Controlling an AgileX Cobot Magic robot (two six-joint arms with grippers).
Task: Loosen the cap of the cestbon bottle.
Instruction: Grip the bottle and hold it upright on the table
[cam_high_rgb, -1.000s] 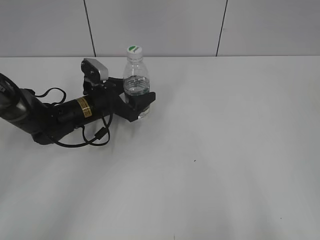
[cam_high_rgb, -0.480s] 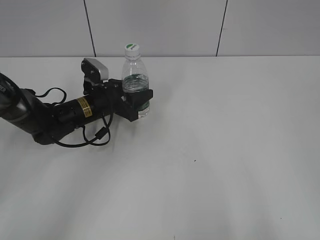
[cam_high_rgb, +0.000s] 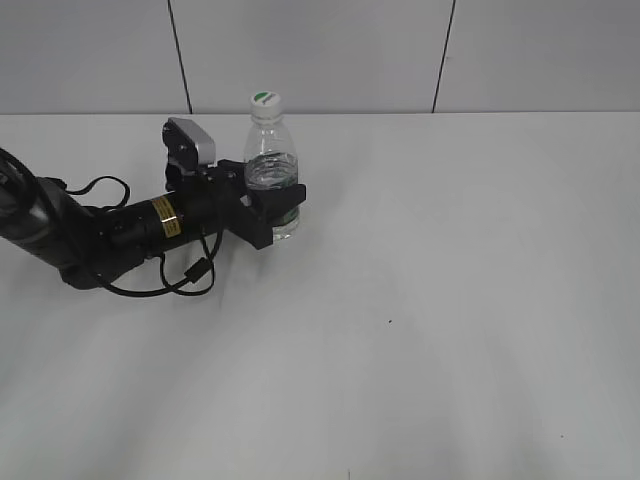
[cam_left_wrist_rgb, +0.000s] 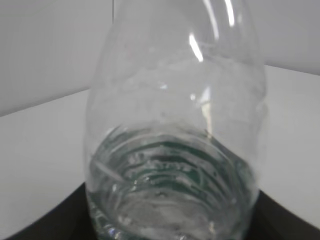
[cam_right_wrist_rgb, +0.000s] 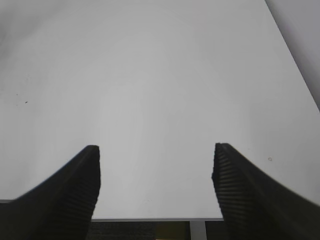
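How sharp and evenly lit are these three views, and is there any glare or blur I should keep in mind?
Exterior view: even, soft light, sharp, only faint shadows under the left hand on the table. Left wrist view: the cestbon bottle fills the frame, slightly soft, with bright glare streaks on its shoulder. Right wrist view: the right hand looks dark and close, the table pale and washed out.

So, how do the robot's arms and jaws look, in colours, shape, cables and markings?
The left arm is a black cylindrical tube with a gold band, loose black cables and a silver-grey boxy wrist camera. Its left gripper is black and angular. The right gripper has two dark, finely ribbed fingers.
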